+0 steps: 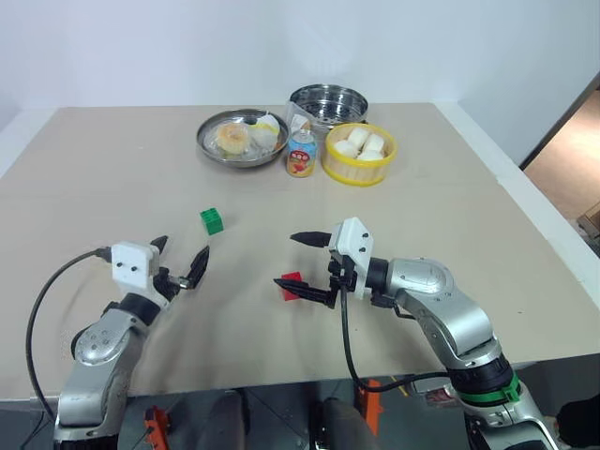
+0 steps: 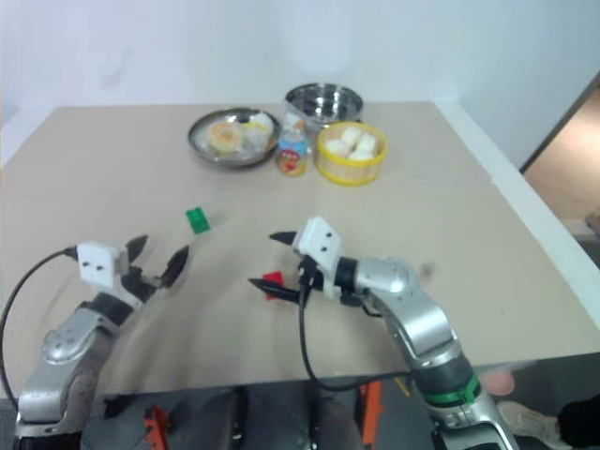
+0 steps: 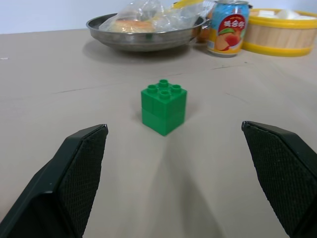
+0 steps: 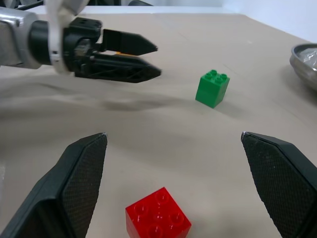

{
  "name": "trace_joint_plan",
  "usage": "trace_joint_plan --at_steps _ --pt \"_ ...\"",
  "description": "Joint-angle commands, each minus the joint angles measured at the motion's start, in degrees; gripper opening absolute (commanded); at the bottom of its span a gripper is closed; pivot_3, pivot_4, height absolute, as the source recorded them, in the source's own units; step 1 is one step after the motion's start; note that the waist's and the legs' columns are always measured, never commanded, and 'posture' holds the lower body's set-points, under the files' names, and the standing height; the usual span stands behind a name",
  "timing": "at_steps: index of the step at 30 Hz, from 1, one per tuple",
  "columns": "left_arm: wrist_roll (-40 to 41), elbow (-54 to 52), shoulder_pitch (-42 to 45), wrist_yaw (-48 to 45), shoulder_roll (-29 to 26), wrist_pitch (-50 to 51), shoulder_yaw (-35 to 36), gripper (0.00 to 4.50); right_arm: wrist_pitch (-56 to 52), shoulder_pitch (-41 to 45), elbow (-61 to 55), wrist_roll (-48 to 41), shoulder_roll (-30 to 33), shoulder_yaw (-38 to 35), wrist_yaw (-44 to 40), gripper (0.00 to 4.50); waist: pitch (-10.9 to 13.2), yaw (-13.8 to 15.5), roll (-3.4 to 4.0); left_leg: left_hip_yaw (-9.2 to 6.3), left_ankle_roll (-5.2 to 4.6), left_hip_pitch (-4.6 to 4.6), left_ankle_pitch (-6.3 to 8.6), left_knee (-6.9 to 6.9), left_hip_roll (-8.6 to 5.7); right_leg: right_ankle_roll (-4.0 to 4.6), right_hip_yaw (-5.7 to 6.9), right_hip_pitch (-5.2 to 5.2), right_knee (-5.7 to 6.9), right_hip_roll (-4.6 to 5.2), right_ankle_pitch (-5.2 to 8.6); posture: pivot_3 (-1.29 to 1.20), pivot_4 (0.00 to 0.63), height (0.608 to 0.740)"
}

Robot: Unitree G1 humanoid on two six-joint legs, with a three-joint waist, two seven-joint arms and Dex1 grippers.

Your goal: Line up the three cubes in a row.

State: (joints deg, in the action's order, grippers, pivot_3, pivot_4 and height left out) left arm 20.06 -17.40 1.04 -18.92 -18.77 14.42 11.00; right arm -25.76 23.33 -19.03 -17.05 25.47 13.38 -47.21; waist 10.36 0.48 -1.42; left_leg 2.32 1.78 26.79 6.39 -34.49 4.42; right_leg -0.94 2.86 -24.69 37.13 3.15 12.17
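Your left gripper [image 1: 180,258] hangs low over the near left of the table [image 1: 112,178] with its jaws spread wide and nothing between them, aimed at the green brick [image 1: 212,220], which stands upright a little farther out and slightly right of it, clear of everything else. Your right gripper [image 1: 298,262], pointing leftward across the middle of the table, is also fully spread and empty; the red brick [image 1: 292,285] sits just by its lower fingertip, and I cannot tell whether they touch. No orange-yellow brick can be made out with certainty, though a sliver of orange peeks behind the left gripper's fingers in the right wrist view.

The step in hand looks like reaching for the green brick. It is small and light, so you should bring the left fingers [image 3: 79,168] forward until the brick sits squarely between the pads, with its flat sides facing them rather than a corner. Come in low but off the table surface, and close gently so the brick does not squirt out. Keep the right gripper where it is, so the two arms do not crowd. The steel dish [image 1: 242,138], the peach drink can [image 1: 301,154] and the yellow basket [image 1: 358,154] at the far side are well out of your path.
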Motion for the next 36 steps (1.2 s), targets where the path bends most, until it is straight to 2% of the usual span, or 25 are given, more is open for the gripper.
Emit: trace_joint_plan --at_steps 1,15,36 --pt "-0.83 2.4 3.0 0.68 -0.49 1.52 -0.08 4.5 0.83 0.02 -2.21 0.11 0.43 -0.79 0.54 4.48 0.0 0.0 0.0 0.0 -0.01 0.0 0.0 0.0 0.0 -0.01 0.0 0.01 0.0 0.0 0.0 0.0 0.15 0.74" --pt "-5.87 11.76 12.17 2.67 2.11 2.33 -4.76 4.5 0.98 -0.24 -2.47 1.21 0.86 -1.06 2.28 4.48 -0.01 0.01 -0.05 -0.01 -0.02 0.0 -0.01 -0.03 0.01 -0.04 0.0 0.09 0.0 -0.03 -0.05 0.0 0.15 0.74" --pt "-8.98 23.83 21.15 2.9 2.78 -1.38 -4.51 4.5 0.28 -0.39 -1.79 -0.33 -1.3 -1.95 4.36 4.48 -0.01 0.0 -0.06 -0.04 -0.05 0.0 -0.04 -0.05 0.01 -0.09 0.0 0.16 0.0 -0.07 -0.09 0.0 0.15 0.74"
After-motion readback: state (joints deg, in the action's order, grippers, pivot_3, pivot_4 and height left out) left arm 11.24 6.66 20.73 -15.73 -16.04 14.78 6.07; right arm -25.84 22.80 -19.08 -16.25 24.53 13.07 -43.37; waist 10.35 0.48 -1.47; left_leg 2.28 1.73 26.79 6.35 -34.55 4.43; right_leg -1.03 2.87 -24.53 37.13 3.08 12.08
